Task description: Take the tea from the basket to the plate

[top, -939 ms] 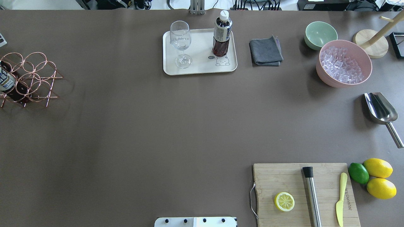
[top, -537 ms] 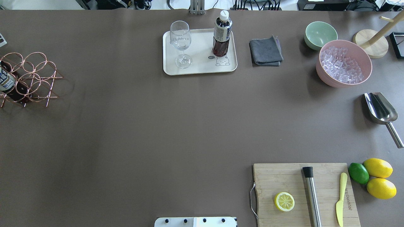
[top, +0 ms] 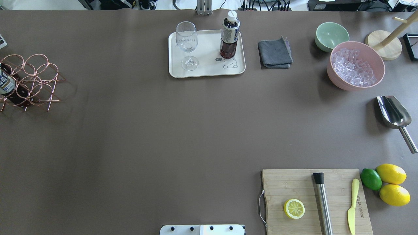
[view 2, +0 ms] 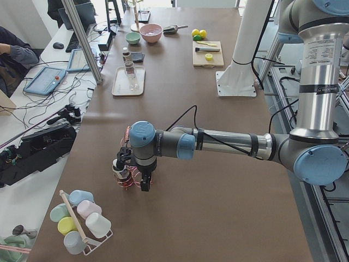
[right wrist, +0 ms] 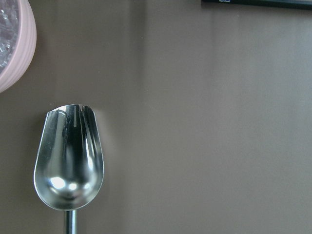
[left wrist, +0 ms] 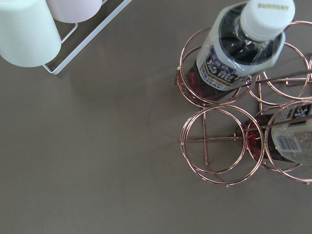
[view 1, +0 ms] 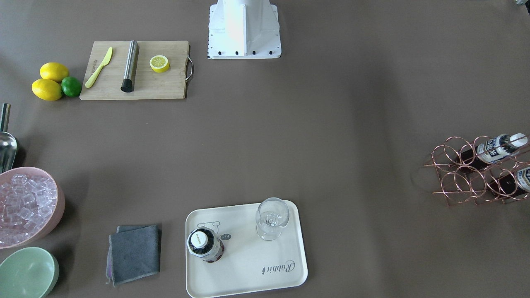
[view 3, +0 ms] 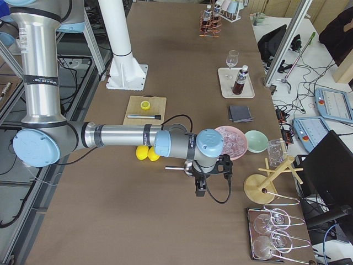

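Overhead and front-facing views opposed, both steep, sharing plate (top: 209, 49)

The desk (top: 163, 130) carries a matt brown covering, faintly creased. The rose-gold wire bottle basket (left wrist: 222, 146) is polished metal, glossy. The clear plastic tea bottle (left wrist: 241, 51) has a shiny transparent wall, a printed film label and a matt white cap. The cream rectangular tray (top: 209, 69) looks like smooth satin plastic. The stemmed wine glass (top: 186, 42) is clear glass. The folded grey cloth (top: 275, 54) is soft matt fabric. The rectangular wooden cutting board (top: 287, 182) shows pale grain. The steel scoop (right wrist: 68, 161) is mirror-polished.
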`<state>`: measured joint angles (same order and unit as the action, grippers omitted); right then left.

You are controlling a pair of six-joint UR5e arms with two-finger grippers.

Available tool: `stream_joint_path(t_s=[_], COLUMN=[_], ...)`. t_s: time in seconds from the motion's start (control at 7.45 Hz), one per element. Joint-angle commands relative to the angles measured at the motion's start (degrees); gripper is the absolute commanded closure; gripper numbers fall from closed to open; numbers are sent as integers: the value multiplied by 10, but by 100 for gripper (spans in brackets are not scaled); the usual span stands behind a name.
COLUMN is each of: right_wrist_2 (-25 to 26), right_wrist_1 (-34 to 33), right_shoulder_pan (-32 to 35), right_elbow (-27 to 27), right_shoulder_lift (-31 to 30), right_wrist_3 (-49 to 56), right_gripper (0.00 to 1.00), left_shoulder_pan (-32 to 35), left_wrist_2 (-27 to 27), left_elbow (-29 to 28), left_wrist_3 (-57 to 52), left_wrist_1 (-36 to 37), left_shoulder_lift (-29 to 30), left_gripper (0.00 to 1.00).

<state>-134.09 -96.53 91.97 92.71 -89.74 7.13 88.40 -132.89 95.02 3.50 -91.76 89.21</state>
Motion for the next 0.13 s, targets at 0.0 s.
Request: stream_joint_path(t_s=[0.0], right_wrist_2=[5], right_wrist_1=[-1], right_shoulder_pan=[0], right_elbow=[-1], right_shoulder_lift=[0], right_wrist_3=[-1], right_gripper=[0], left_shoulder_pan=[0], left_wrist_2=[-1], left_elbow=[-1], left_wrist_3=[0], left_wrist_1=[0], left_shoulder_lift=[0], left_gripper=[2])
